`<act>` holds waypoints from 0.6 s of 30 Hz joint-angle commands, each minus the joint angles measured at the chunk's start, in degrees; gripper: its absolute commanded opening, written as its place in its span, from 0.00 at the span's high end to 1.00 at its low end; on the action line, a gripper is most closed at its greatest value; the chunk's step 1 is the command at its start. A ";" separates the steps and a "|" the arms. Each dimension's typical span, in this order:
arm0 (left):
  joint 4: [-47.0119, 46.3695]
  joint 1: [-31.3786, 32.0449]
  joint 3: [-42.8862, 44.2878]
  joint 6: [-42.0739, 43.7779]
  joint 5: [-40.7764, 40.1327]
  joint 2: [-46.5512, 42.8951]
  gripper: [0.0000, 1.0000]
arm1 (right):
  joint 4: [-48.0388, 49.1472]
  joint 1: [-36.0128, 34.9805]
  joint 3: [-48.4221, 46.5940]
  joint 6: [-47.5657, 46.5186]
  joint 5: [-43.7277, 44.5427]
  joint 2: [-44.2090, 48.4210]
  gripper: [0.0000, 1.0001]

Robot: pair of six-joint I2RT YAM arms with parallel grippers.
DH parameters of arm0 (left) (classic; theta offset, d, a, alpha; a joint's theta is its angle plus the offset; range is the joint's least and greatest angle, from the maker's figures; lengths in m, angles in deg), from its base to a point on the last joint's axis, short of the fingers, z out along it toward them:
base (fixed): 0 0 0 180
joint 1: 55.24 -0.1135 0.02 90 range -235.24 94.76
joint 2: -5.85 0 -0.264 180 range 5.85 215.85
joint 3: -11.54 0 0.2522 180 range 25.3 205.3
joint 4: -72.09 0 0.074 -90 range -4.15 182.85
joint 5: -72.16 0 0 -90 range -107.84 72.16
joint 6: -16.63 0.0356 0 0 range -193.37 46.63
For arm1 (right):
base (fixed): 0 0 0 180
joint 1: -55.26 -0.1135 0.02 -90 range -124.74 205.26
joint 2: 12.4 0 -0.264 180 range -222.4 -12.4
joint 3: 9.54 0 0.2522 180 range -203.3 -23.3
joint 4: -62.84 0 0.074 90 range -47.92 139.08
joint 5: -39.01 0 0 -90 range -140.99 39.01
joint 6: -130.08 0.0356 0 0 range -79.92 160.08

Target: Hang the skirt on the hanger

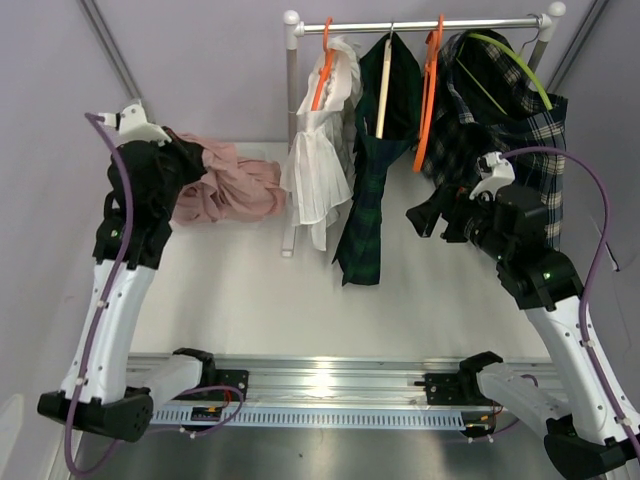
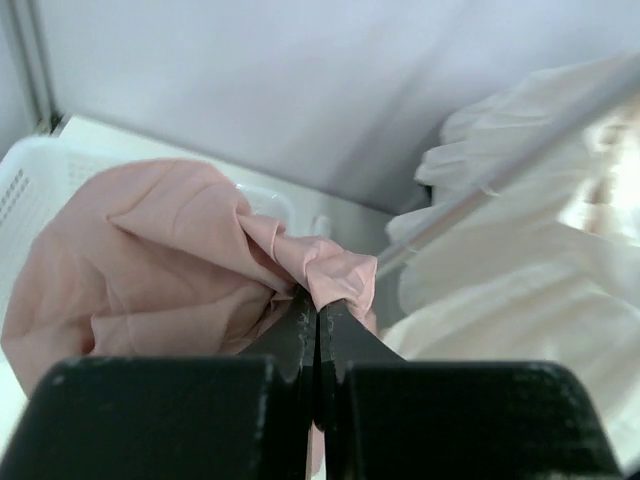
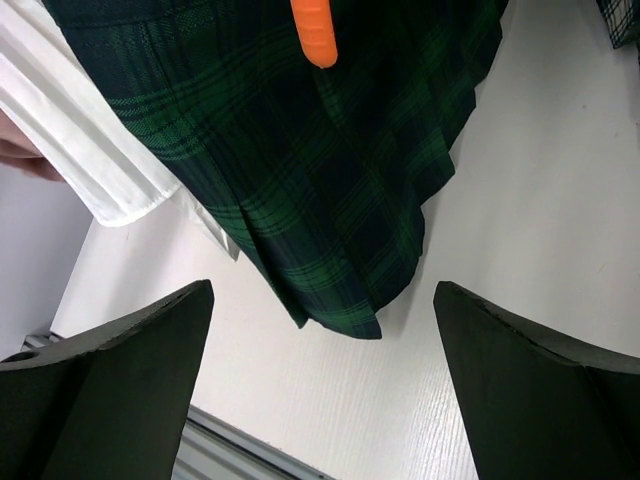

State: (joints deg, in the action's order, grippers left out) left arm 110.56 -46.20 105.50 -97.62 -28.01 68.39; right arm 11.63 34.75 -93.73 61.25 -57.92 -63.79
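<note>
**A:** Where is the pink skirt [image 1: 240, 185]?

**B:** It is bunched at the back left of the table [image 1: 250, 290], spilling from a white basket [image 2: 25, 175]. It lies just beside the white skirt [image 1: 315, 170] that hangs from the rail [image 1: 420, 24]. It is not on any hanger yet.

**A:** And the left gripper [image 2: 318, 315] has it?

**B:** Yes. Its jaws are pressed together on a twisted fold of the pink cloth, and the wrist view shows the fabric pinched at the very tips. A small pinch like that probably serves to lift the heap so that an edge, ideally the waistband, can be found.

**A:** What about the right gripper [image 3: 320, 385]?

**B:** It is spread wide with nothing between its fingers. It hovers above the table near the hem of the dark green plaid skirt [image 3: 300, 170], and the tip of an orange hanger [image 3: 315, 30] shows above.

**A:** Why there?

**B:** In the top view that orange hanger appears to hang bare between two plaid skirts, so it looks like the intended one. The free arm is placed close to it.

**A:** How far along is the task?

**B:** Early. The cloth is grasped and the hanger is untouched.
</note>
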 commanded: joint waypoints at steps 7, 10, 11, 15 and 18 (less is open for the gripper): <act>7.54 8.36 6.98 3.95 6.56 -7.96 1.00 | 2.56 -0.40 -4.62 -2.88 -0.27 -0.81 0.01; 10.09 12.83 5.23 2.90 7.97 -9.19 1.00 | 2.03 -0.41 -5.24 -3.32 0.00 -0.63 0.01; 10.27 15.81 4.79 2.63 8.76 -9.54 1.00 | 1.77 -0.41 -5.33 -3.33 0.17 -0.55 0.01; 11.06 26.62 -0.13 0.70 3.86 -9.55 1.00 | 1.24 -0.41 -5.07 -3.68 0.61 -0.28 0.01; 8.43 34.71 -5.49 -1.40 1.13 -8.15 1.00 | 0.98 -0.40 -4.45 -3.33 0.79 0.16 0.01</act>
State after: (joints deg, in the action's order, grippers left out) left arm 121.14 -16.47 102.95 -96.38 -24.34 58.69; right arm 11.61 34.68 -96.88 58.83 -57.84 -64.69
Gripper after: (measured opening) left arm 0.006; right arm 0.992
